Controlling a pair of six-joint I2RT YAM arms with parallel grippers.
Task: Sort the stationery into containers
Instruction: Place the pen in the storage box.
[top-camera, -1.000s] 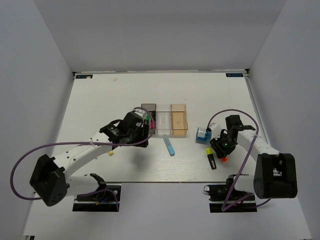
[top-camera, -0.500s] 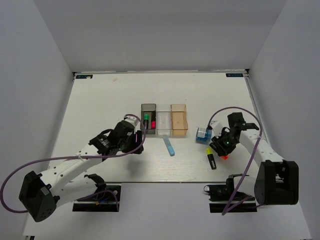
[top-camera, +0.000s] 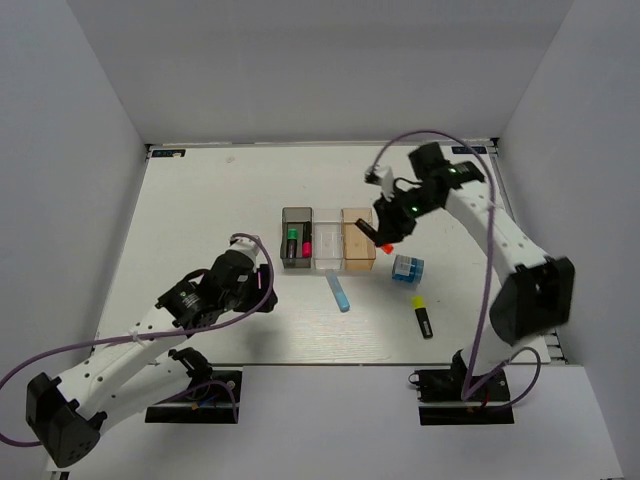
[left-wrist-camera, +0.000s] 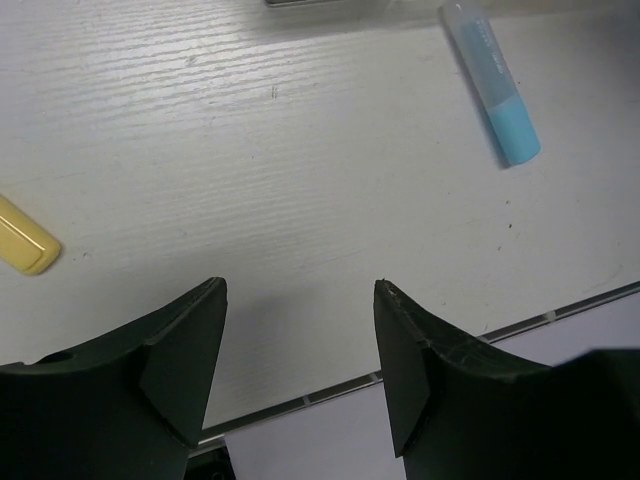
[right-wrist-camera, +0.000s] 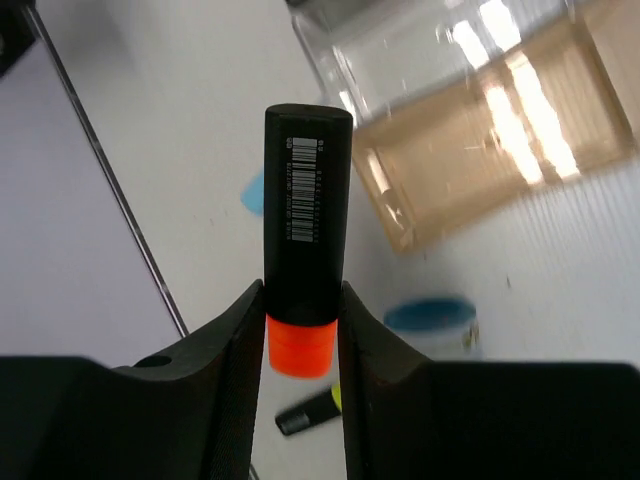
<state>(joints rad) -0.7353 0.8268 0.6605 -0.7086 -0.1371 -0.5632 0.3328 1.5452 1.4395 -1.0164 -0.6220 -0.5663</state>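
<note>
Three joined containers stand mid-table: dark grey (top-camera: 297, 262), clear (top-camera: 327, 262) and orange-tan (top-camera: 358, 262). The dark grey one holds a green-ended and a pink-ended highlighter (top-camera: 306, 243). My right gripper (top-camera: 385, 234) is shut on a black highlighter with an orange end (right-wrist-camera: 306, 200), held in the air just right of the orange-tan bin (right-wrist-camera: 480, 150). A blue block (top-camera: 406, 268), a yellow-ended highlighter (top-camera: 422, 316) and a light blue stick (top-camera: 338, 291) lie on the table. My left gripper (top-camera: 262, 286) is open and empty, low over the table. A pale yellow stick (left-wrist-camera: 25, 245) lies to its left.
The table's near edge and a metal rail (left-wrist-camera: 420, 365) run just under my left fingers. The light blue stick (left-wrist-camera: 493, 90) lies ahead and right of them. The blue block (right-wrist-camera: 432, 318) and yellow-ended highlighter (right-wrist-camera: 312, 410) sit below my right gripper.
My right gripper has lifted the orange-ended highlighter off the front right of the table and carried it back-left to the orange-tan bin. My left arm has drawn back from the dark grey bin.
</note>
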